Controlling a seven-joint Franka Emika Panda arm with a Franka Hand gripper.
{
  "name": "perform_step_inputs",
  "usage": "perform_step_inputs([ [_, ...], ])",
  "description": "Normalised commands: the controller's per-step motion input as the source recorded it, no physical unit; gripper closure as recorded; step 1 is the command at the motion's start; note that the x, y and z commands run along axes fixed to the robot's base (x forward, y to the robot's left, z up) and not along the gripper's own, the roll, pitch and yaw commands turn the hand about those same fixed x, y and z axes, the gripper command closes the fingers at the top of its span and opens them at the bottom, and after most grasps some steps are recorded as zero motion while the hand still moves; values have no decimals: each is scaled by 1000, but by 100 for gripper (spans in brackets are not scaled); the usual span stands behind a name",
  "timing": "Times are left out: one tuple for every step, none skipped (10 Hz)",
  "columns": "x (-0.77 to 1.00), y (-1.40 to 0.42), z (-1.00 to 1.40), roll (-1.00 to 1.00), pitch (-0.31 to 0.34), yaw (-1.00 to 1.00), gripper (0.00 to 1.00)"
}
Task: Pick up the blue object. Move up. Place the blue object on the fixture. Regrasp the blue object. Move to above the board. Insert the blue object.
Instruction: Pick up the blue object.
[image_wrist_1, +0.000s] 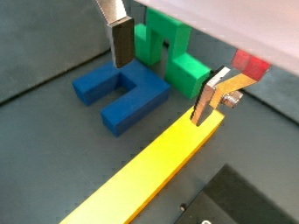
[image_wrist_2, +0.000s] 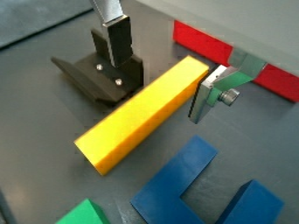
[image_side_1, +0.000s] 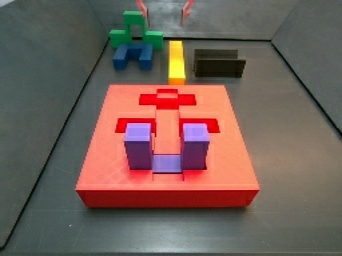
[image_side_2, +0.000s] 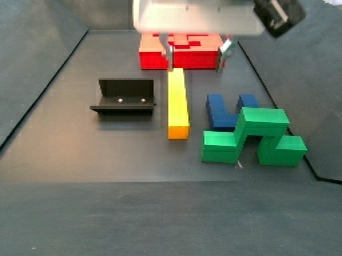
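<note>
The blue object (image_wrist_1: 121, 93) is a dark-blue U-shaped block lying flat on the grey floor, next to a green block (image_wrist_1: 170, 56). It also shows in both side views (image_side_1: 134, 55) (image_side_2: 230, 108). My gripper (image_wrist_1: 165, 68) is open and empty, hanging above the floor with one finger (image_wrist_1: 119, 39) over the blue object's edge and one fingertip (image_wrist_1: 208, 98) over the yellow bar (image_wrist_1: 152, 166). The fixture (image_wrist_2: 103, 77) is a small black open bracket beside the yellow bar. The red board (image_side_1: 167, 140) carries a purple U-shaped block (image_side_1: 167, 148) in its recess.
The yellow bar (image_side_2: 177, 100) lies between the fixture (image_side_2: 123, 97) and the blue object. The green block (image_side_2: 254, 135) stands against the blue object's far side from the board (image_side_2: 181, 52). Grey walls close the workspace on both sides.
</note>
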Motion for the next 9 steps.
perform_step_inputs([
  [-57,-11,-594,-136,-246,0,0],
  [-123,-3,-580,-147,-243,0,0],
  [-151,-3,-563,-150,-234,0,0],
  [-354,-6,-403,-176,-237,0,0],
  [-523,-60,-143,-216,-297,0,0],
  [-443,-54,-46,-240,-293,0,0],
  [-417,0,0,-270,-284,0,0],
  [-129,0,-126,-126,-254,0,0],
  [91,0,-309,-31,-199,0,0],
])
